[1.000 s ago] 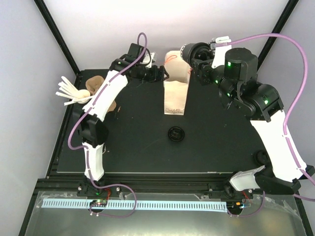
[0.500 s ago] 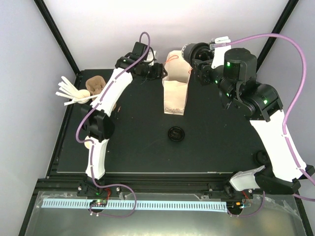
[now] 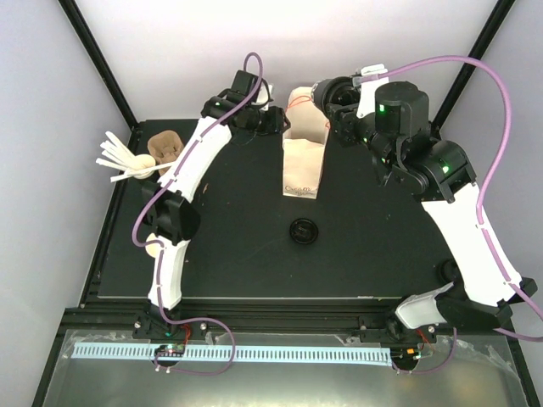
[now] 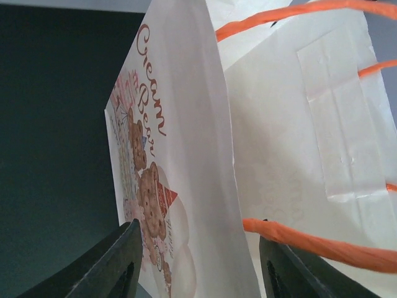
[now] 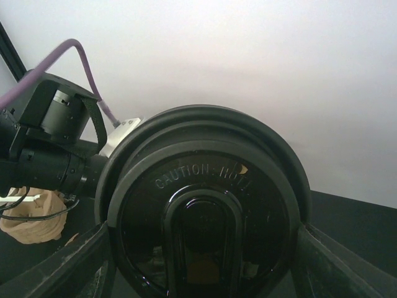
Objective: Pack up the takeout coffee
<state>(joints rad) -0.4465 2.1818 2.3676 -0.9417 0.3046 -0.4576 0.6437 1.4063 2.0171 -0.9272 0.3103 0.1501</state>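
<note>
Right gripper (image 3: pixel 326 91) clamped lidded coffee cup (image 5: pixel 205 186), lid toward wrist camera, upper centre of overhead frame, just right of paper bag (image 3: pixel 303 161) mouth. Left gripper (image 4: pixel 198 273) straddled bag wall; pinch cannot be told. Cup likely light, crushable, lid slick; best held by paper wall below rim.

We count one white printed paper bag (image 3: pixel 303 161) with orange cord handles. Small black paper cups with round black plastic lids number three: a raised cup (image 3: pixel 325 88) and two on the table. Brown moulded-pulp carriers number one. White stirrer sticks (image 3: pixel 119 157) make one bundle.
</note>
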